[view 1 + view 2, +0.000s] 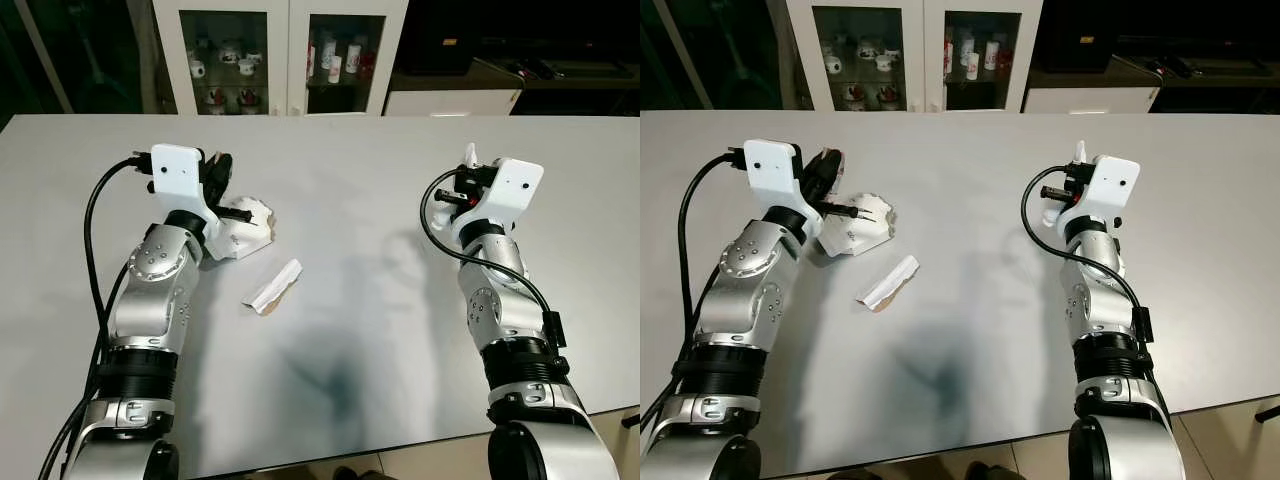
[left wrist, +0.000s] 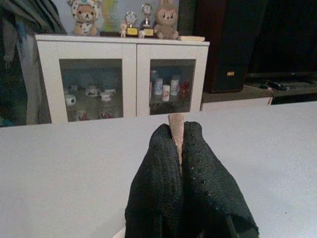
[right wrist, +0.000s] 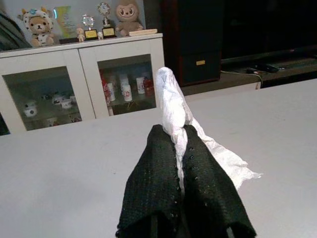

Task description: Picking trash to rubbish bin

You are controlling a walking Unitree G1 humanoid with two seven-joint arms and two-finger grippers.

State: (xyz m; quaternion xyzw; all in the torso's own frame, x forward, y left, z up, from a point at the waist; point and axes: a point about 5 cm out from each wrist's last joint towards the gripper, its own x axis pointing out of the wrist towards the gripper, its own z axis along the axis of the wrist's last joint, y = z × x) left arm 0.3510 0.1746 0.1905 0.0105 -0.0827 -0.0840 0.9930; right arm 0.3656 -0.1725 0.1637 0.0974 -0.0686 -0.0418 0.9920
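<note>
White paper strip (image 1: 272, 287) lay flat on the desk (image 1: 380, 330), just inward of the nearer left claw (image 1: 222, 172), clenched on thin brown scrap, long axis slanting away, while the right claw (image 3: 181, 148) pinched tissue (image 3: 174, 106).

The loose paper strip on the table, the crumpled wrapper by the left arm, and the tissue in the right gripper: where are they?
paper strip (image 1: 272, 287), left eye view, its middle.
crumpled wrapper (image 1: 243, 227), left eye view, its centre.
tissue (image 3: 171, 101), right wrist view, upper part.

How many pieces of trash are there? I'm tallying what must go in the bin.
4: a thin brown scrap in the left claw, a tissue in the right claw, and a crumpled wrapper and a paper strip loose on the table.
</note>
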